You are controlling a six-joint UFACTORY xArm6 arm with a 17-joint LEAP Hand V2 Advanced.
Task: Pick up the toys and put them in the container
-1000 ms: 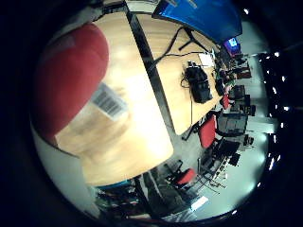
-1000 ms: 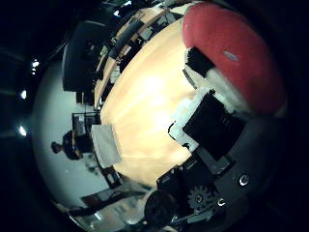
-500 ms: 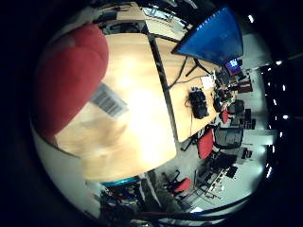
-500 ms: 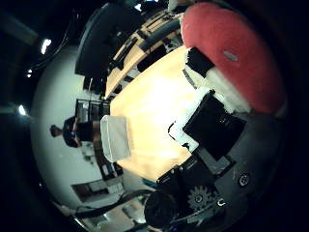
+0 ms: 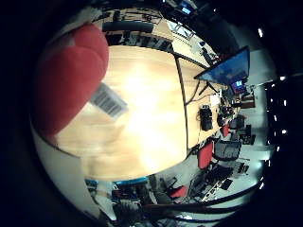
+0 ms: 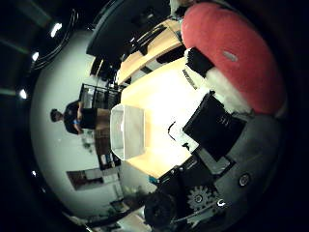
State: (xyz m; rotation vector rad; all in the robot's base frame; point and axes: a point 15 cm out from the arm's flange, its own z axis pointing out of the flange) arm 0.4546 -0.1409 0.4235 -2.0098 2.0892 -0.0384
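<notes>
A red soft toy (image 6: 232,48) with a white barcode tag (image 5: 110,99) lies close against the palm; it also fills one side of the little finger side view (image 5: 66,76). My right hand (image 6: 208,121) shows its black and white fingers curled beside the toy and holds it above the wooden table (image 5: 147,123). A clear plastic container (image 6: 126,130) stands on that table (image 6: 169,92) near its edge, away from the hand and below it.
A second long table (image 5: 194,80) runs alongside, with a monitor (image 5: 232,68) and black gear (image 5: 205,116) on it. Red chairs (image 5: 206,151) stand beside it. Dark furniture (image 6: 116,34) is beyond the table's far end.
The whole picture has swung, so the hand has moved over the table. The clear container now sits larger and nearer the middle of the thumb side view. The red toy keeps its place at the palm.
</notes>
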